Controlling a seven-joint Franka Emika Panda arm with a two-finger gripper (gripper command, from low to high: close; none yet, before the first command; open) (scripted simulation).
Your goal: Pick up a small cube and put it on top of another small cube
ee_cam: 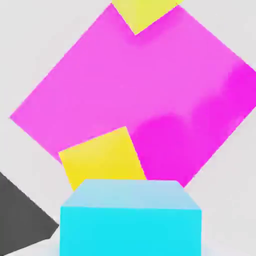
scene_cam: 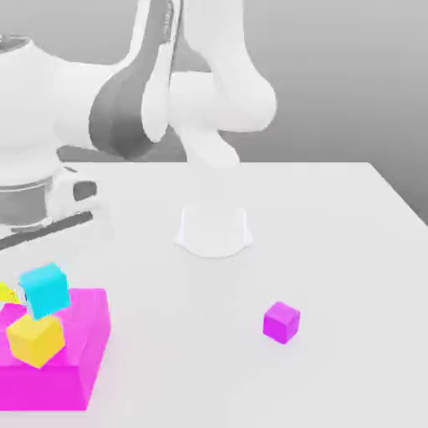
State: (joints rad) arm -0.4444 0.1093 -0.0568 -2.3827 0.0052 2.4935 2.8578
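Observation:
The small cyan cube (scene_cam: 43,288) hangs tilted in the air at the exterior view's left, just above a yellow cube (scene_cam: 35,338). In the hand view the cyan cube (ee_cam: 130,220) sits very close to the camera, with the yellow cube (ee_cam: 102,157) beyond it. My gripper is shut on the cyan cube. The yellow cube rests tilted at the edge of a large flat magenta block (scene_cam: 75,351) (ee_cam: 150,90). A small magenta cube (scene_cam: 282,323) lies alone on the white table, to the exterior view's right.
The white arm (scene_cam: 209,92) fills the back left, and its base (scene_cam: 33,201) stands at the back middle. A pale rounded shape (scene_cam: 213,230) sits on the table under the arm. Another yellow piece (scene_cam: 7,292) (ee_cam: 145,12) sits on the magenta block. The table edge (scene_cam: 401,201) runs along the right.

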